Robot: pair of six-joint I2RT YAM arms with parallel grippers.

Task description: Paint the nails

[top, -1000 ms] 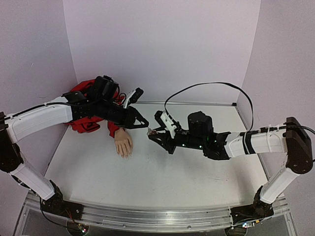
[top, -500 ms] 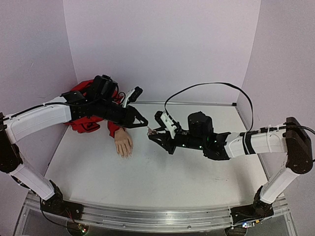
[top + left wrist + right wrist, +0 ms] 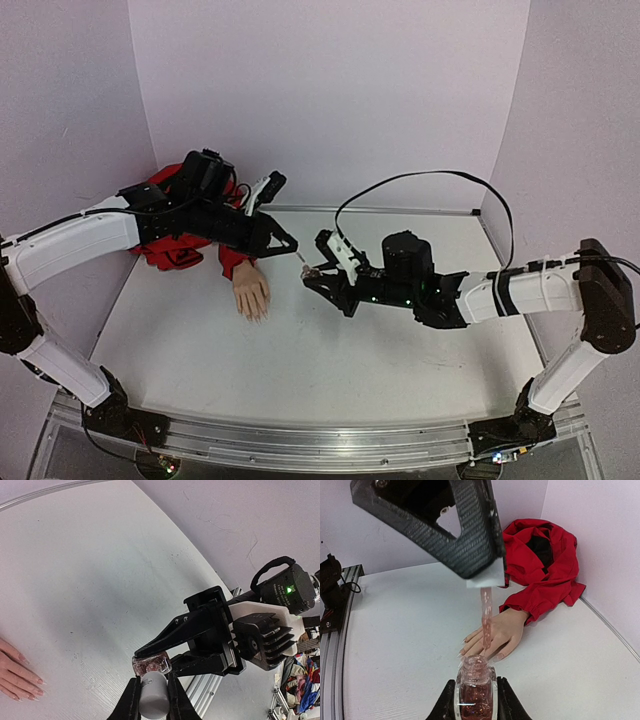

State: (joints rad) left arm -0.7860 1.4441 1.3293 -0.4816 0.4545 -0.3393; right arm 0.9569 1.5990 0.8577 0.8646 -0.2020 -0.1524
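Note:
The flesh-coloured mannequin hand (image 3: 250, 292) lies palm down at the left, its red sleeve (image 3: 172, 250) bunched behind it. Its pale nails (image 3: 498, 656) point toward the right wrist camera; they also show in the left wrist view (image 3: 39, 682). My right gripper (image 3: 476, 682) is shut on the open pinkish glitter polish bottle (image 3: 476, 692) and holds it above the table. My left gripper (image 3: 152, 679) is shut on the white cap (image 3: 152, 696). The cap's brush stem (image 3: 486, 612) hangs just over the bottle's mouth. Both grippers meet right of the hand (image 3: 303, 260).
A black cable (image 3: 420, 178) loops over the right arm. An aluminium rail (image 3: 300, 440) runs along the near table edge. Purple walls close in the back and both sides. The red sleeve fills the back left corner.
My left gripper has risen slightly up and to the left with the cap, drawing the brush out of the bottle. The right gripper has moved slightly down and to the right with the bottle, and the mannequin hand has stayed put.

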